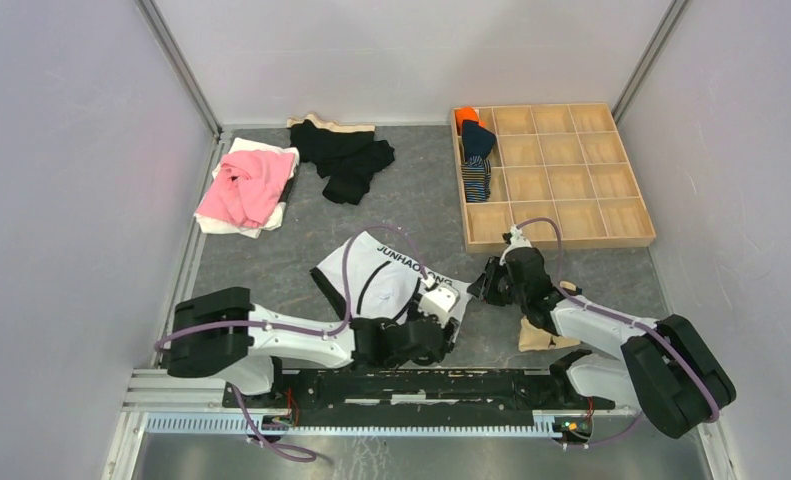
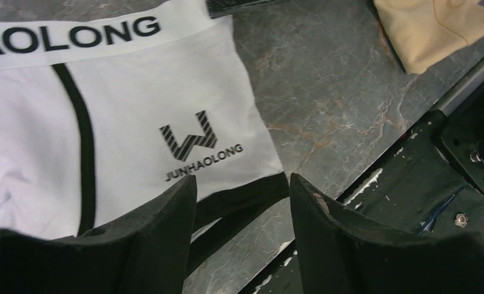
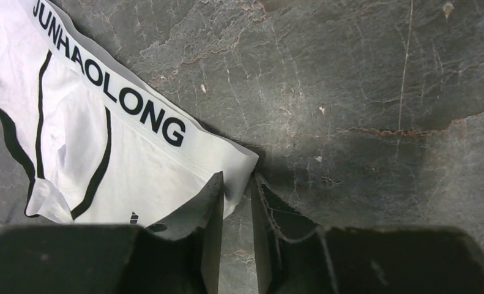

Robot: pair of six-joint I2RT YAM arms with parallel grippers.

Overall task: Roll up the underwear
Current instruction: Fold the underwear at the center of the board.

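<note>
Nearer than the wooden tray, white underwear lies flat on the bench; left fingers open astride its hem; right fingers almost closed at its waistband corner, grip unclear.

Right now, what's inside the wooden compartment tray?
The wooden tray's left column holds three bundled cloths: an orange bundle at the far end, a navy bundle next, a striped bundle nearest. The other compartments show bare wood. Anything beneath the bundles is covered.

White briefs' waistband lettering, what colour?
Black, on a white waistband. Clearest in right wrist view.
</note>
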